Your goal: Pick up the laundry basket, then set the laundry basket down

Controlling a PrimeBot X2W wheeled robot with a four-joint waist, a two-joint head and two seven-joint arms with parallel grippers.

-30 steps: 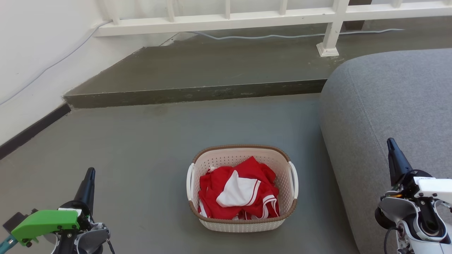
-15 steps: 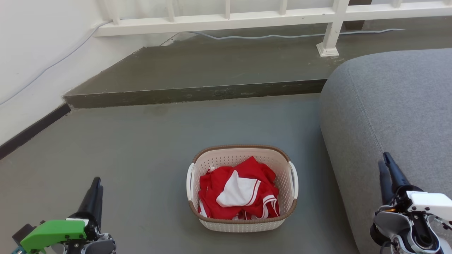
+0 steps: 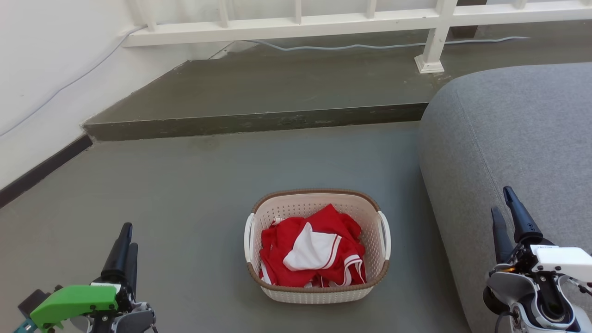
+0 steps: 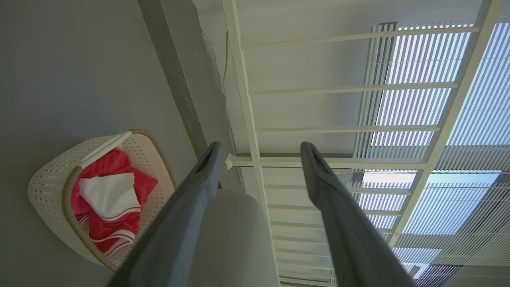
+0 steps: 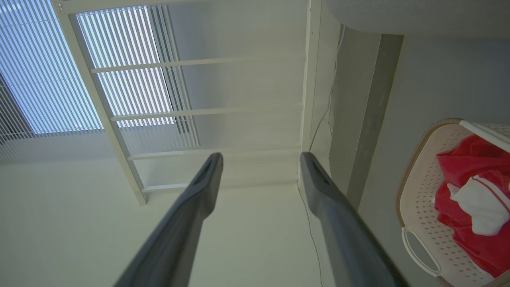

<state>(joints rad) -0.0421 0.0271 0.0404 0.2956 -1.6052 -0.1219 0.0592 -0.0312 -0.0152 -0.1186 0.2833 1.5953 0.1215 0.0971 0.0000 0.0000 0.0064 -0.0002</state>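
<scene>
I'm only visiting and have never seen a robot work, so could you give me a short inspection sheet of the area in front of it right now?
Surface: grey concrete floor, with a raised concrete step behind it.
Job's things: small cream perforated plastic laundry basket with a brown rim and white side handles, upright on the floor, holding red and white clothes.
Clutter: nothing seen.
Grippers: left gripper and right gripper are both open and empty, one on each side of the basket and apart from it.
Cables: grey cable on the step; thin pale cable down the wall.
Surroundings: grey fabric sofa to the right of the basket; white railing; white wall.
</scene>
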